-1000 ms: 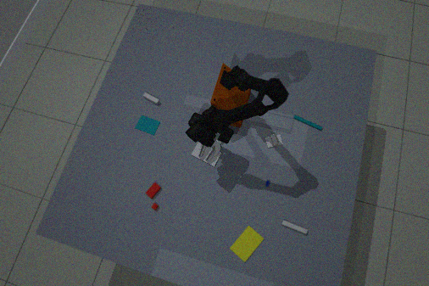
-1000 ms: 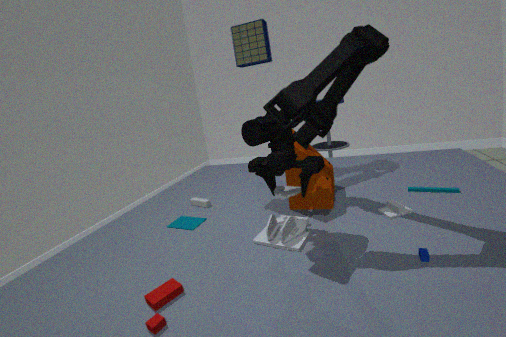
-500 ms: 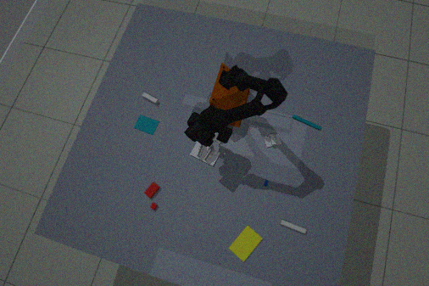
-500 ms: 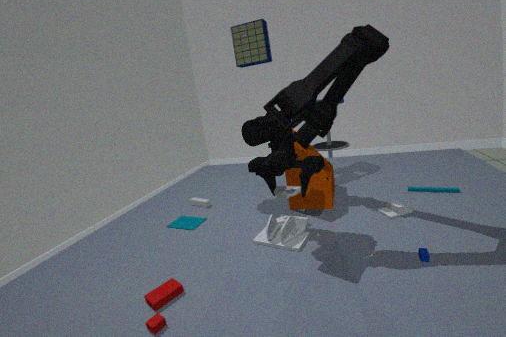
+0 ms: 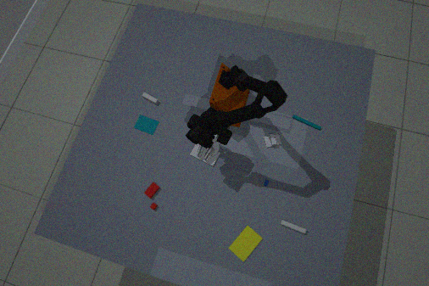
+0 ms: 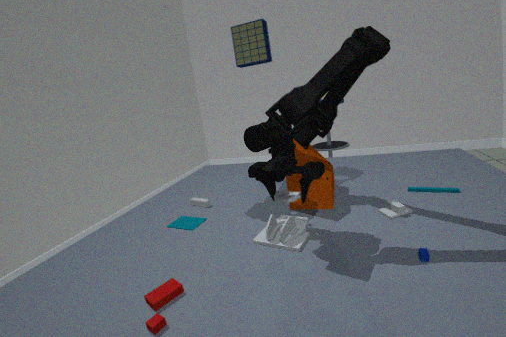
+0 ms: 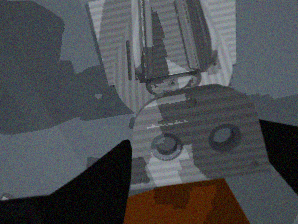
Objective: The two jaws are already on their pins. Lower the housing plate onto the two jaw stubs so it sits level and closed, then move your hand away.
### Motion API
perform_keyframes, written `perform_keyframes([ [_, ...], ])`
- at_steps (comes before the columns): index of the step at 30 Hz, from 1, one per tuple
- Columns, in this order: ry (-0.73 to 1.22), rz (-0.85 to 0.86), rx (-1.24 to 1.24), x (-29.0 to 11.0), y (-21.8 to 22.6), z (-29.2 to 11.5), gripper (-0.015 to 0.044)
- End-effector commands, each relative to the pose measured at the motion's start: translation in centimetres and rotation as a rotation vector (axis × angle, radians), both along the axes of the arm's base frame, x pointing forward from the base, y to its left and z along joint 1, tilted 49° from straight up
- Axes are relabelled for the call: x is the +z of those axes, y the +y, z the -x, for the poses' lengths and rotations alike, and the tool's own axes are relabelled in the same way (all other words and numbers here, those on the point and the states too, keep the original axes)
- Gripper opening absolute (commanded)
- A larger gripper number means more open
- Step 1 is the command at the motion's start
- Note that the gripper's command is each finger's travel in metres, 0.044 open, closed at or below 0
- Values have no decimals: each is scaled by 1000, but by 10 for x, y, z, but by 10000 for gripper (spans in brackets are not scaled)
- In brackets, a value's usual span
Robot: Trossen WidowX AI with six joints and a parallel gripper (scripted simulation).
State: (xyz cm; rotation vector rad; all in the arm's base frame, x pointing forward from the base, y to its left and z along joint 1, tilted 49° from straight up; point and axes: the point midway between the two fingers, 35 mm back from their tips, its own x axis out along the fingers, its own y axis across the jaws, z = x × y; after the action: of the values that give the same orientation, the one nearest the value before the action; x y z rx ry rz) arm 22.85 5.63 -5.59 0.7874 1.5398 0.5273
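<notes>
The housing plate point(image 7: 200, 112) is a pale, striped, rounded plate with two round holes; a pale sliver of the housing plate point(image 6: 294, 196) shows between the fingers in the exterior view. My gripper point(image 7: 188, 136) point(image 6: 289, 200) is shut on it, one black finger at each side. The white jaw base point(image 5: 212, 162) point(image 6: 265, 241) lies on the floor, with two upright ribbed jaws point(image 6: 285, 229) on it. The plate hangs above the floor beside the jaws, its rounded edge toward them in the wrist view. The jaw stubs cannot be made out clearly. The top view hides the fingertips under the arm.
An orange block point(image 5: 229, 97) point(image 6: 320, 189) stands behind the gripper. A small white part point(image 5: 272, 141) point(image 6: 397, 208) lies to the right. Teal tile point(image 5: 147, 125) point(image 6: 187, 223), red blocks point(image 5: 152, 190) point(image 6: 164, 294) and a yellow tile point(image 5: 246, 243) lie further off.
</notes>
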Motion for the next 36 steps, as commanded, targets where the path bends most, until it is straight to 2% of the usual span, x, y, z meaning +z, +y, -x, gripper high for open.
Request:
perform_keyframes([
  [1,11,-4,-4,-6,6,2,351],
  [36,12,-11,-3,-31,38,5,351],
])
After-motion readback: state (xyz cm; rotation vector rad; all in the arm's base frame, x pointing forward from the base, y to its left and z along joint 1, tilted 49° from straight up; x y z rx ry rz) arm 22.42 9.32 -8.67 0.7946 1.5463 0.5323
